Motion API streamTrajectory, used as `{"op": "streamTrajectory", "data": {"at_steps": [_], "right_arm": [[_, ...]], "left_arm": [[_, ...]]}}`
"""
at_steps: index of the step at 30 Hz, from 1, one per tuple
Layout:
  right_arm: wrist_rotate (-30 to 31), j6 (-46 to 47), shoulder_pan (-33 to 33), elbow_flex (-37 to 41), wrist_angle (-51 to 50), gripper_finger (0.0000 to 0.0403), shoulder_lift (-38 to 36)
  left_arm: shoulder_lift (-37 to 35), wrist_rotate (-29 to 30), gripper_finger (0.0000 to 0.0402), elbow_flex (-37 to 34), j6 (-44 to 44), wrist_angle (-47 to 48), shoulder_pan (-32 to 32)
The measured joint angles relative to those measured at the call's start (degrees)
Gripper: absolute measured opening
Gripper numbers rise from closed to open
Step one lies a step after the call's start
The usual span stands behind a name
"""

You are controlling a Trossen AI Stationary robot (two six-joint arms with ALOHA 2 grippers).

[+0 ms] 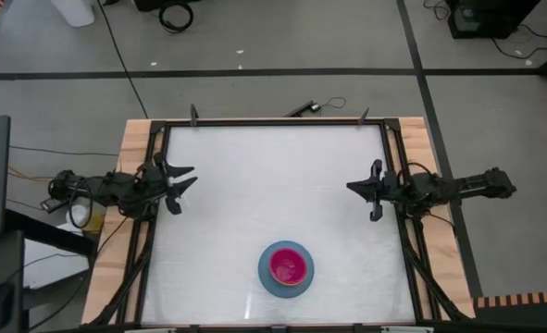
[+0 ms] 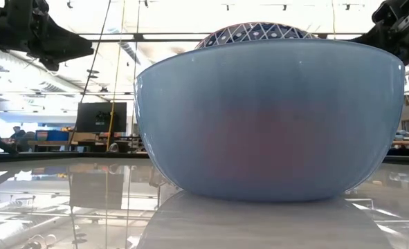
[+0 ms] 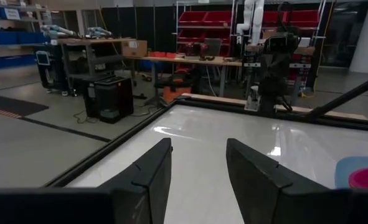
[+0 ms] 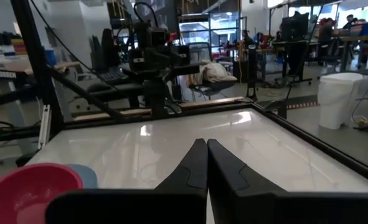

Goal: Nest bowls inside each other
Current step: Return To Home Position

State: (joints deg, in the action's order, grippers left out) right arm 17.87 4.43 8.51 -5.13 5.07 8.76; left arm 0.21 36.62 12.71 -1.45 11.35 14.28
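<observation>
A magenta bowl [image 1: 289,266] sits inside a larger light blue bowl [image 1: 266,277], which rests by its base on the white table near its front edge, about midway across. In the low view the blue bowl [image 2: 270,117] fills most of the picture. My left gripper [image 1: 192,178] hovers open at the table's left edge, pointing level toward the right, well away from the bowls [image 3: 358,174]. My right gripper [image 1: 350,188] hovers shut at the table's right edge, pointing level toward the left, with nothing between its fingers [image 4: 207,142]; the bowls [image 4: 28,186] lie off to its side.
A black frame [image 1: 273,123] rims the white table [image 1: 273,194], with wooden strips [image 1: 134,139] outside it at left and right. A cable and a dark piece [image 1: 310,106] lie on the floor past the far edge. Bare table stretches between both grippers.
</observation>
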Motion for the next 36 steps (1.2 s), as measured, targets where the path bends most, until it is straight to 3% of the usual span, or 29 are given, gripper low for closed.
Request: {"op": "streamTrajectory", "data": {"at_steps": [6, 12, 15, 19, 22, 36], "right_arm": [[0.02, 0.43, 0.0, -0.03, -9.04, 0.0007, -8.54], [-2.05, 2.24, 0.0, 1.55, -8.64, 0.0007, -8.66], [-4.49, 2.2, 0.0, 2.4, -6.28, 0.0007, -8.7], [-7.13, 0.2, -0.08, 2.59, -3.53, 0.0007, -8.66], [-8.86, -0.44, -0.61, 2.59, -2.53, 0.0007, -8.69], [-13.23, 1.42, -4.18, 2.59, -7.71, 0.0007, -8.66]], "left_arm": [[0.0, 0.0, 0.0156, 0.0, 0.46, 0.28, 0.0], [0.04, -0.25, 0.0155, -0.04, -0.15, 0.56, 0.0], [0.2, -4.2, 0.0155, -0.09, 1.02, -1.56, -0.02], [0.11, -9.57, 0.0155, -5.28, 4.23, -13.16, -0.02], [0.18, -9.94, 0.0155, -9.89, 5.57, -20.32, -0.02], [0.07, -14.97, 0.0155, -10.38, 3.93, -17.57, -1.2]]}}
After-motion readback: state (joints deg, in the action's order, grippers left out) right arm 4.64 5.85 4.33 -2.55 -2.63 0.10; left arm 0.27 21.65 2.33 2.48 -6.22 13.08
